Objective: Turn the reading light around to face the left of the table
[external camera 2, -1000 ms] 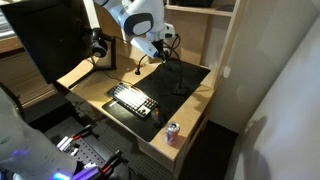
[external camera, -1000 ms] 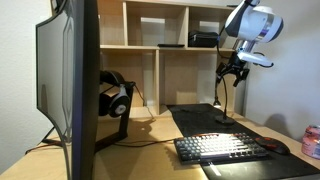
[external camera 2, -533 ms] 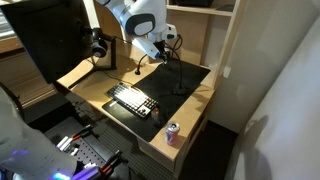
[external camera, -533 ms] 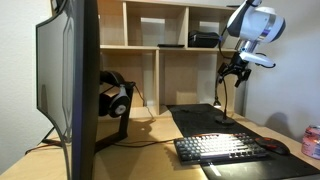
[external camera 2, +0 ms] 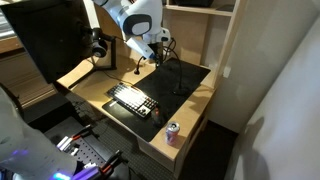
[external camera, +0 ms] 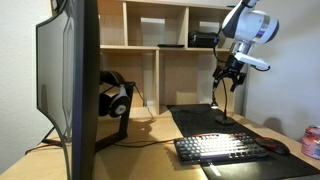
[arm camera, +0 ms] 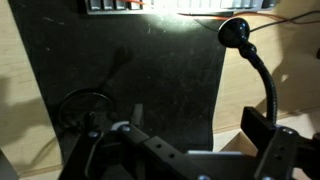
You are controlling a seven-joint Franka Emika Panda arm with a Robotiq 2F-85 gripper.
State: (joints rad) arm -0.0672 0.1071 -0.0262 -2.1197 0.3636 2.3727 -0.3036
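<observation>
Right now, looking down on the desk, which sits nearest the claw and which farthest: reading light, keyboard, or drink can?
In an exterior view, from the claw:
1. Reading light, just beneath it.
2. Keyboard, further forward, mid-desk.
3. Drink can, out by the front corner.

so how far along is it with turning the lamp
Done: the gripper is up at the gooseneck of the reading light. In hand: the grasp. The jaws stand open in the wrist view, with the neck close by one finger and not clamped. Left: closing on the neck and turning the head to face the left of the table.
</observation>
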